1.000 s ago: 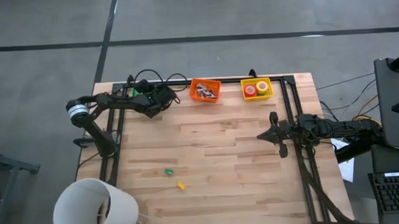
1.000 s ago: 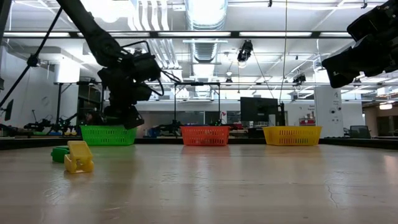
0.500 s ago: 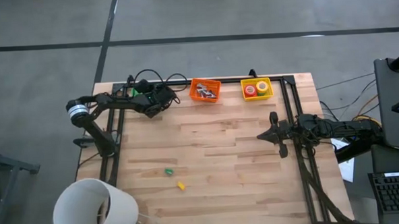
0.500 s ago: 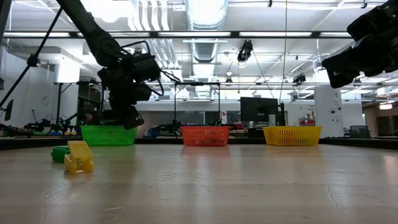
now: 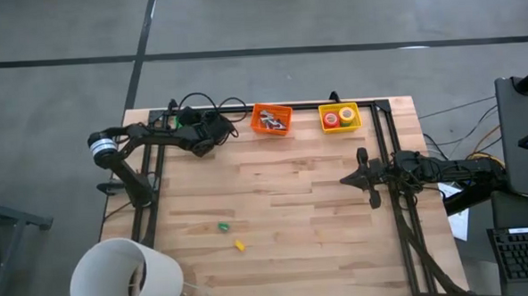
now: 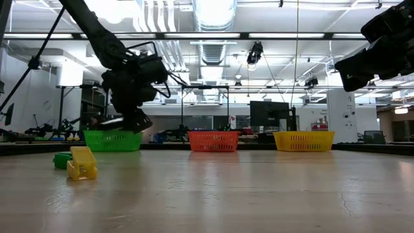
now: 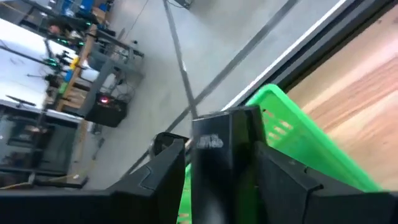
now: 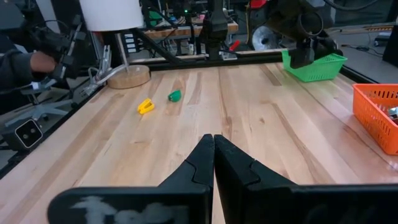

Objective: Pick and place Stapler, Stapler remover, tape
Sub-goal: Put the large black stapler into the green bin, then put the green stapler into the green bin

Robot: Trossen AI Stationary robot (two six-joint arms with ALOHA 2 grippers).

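Note:
My left gripper [image 5: 199,142] hangs over the green basket [image 5: 182,120] at the table's far left corner, opening to let go of the black bar-shaped stapler [image 7: 217,158]. In the low view the stapler [image 6: 120,122] shows just above the green basket's rim [image 6: 113,134]. Tape rolls, one red [image 5: 331,120] and one green-yellow [image 5: 346,115], lie in the yellow basket [image 5: 340,127]. My right gripper [image 5: 345,178] waits shut above the table's right side, touching nothing. The stapler remover cannot be made out. My left gripper has the stapler loose between its two opening fingers [image 7: 283,180], one on each long side of the bar [image 7: 214,134]. The bar runs along the fingers and sticks out past their tips. It is lifted clear, over the green basket [image 7: 292,134].
An orange basket [image 5: 272,128] with small metal pieces stands between the green and yellow ones along the far edge. A small green piece [image 5: 223,226] and a yellow piece [image 5: 240,245] lie near the table's near left. A white lamp [image 5: 127,274] stands at the near left corner.
My left gripper has opened a little, so the stapler now lies more level just above the basket's rim. It is letting go of the stapler.

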